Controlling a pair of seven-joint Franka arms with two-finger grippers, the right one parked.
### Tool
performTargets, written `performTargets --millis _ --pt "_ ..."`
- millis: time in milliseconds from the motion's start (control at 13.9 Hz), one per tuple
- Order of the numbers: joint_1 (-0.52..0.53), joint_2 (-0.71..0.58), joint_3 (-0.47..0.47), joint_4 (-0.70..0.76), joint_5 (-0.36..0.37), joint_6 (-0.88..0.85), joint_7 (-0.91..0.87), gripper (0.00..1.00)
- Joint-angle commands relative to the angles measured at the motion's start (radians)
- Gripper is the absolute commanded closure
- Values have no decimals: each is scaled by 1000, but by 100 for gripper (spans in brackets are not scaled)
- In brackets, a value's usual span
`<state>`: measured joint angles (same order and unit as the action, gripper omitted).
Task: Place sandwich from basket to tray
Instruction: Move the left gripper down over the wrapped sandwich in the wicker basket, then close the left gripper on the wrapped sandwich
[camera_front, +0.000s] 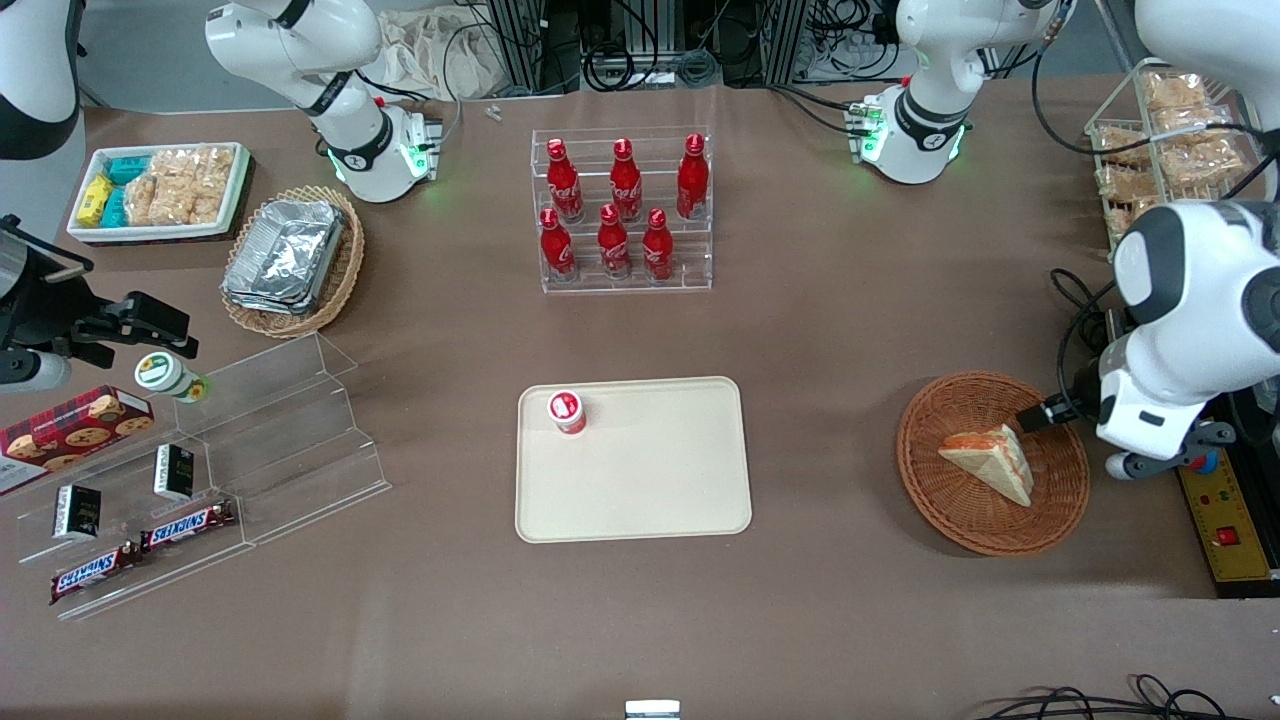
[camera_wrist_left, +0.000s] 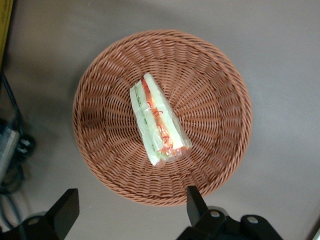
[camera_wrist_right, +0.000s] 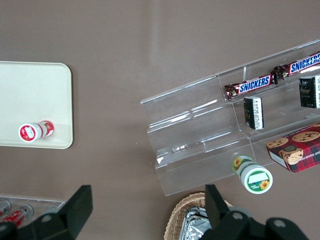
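The sandwich (camera_front: 990, 462), a pale bread wedge with an orange-red and green filling edge, lies in the round reddish-brown wicker basket (camera_front: 925, 480). In the left wrist view the sandwich (camera_wrist_left: 157, 121) lies across the middle of the basket (camera_wrist_left: 105, 165). My left gripper (camera_front: 1036, 417) hovers above the basket's rim, at the edge toward the working arm's end of the table. It is open and empty (camera_wrist_left: 130, 210), its fingers wide apart and not touching the sandwich. The cream-beige tray (camera_front: 650, 485) lies in the middle of the table, toward the parked arm from the basket.
A small red-lidded cup (camera_front: 566, 411) stands on the tray's corner. A clear rack of red cola bottles (camera_front: 625, 215) stands farther from the camera than the tray. A yellow and black box (camera_front: 1225, 520) and cables lie beside the basket at the table's end.
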<state>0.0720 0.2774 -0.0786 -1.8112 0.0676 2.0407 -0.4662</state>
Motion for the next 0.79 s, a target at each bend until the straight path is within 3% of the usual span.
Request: performTargets --millis 0,361,722 --pt "2 43 -4 1 1 42 -135 5" --pt "28 132 -4 3 -11 142 -334 5" --pt "29 201 -4 -7 -9 208 -409 5"
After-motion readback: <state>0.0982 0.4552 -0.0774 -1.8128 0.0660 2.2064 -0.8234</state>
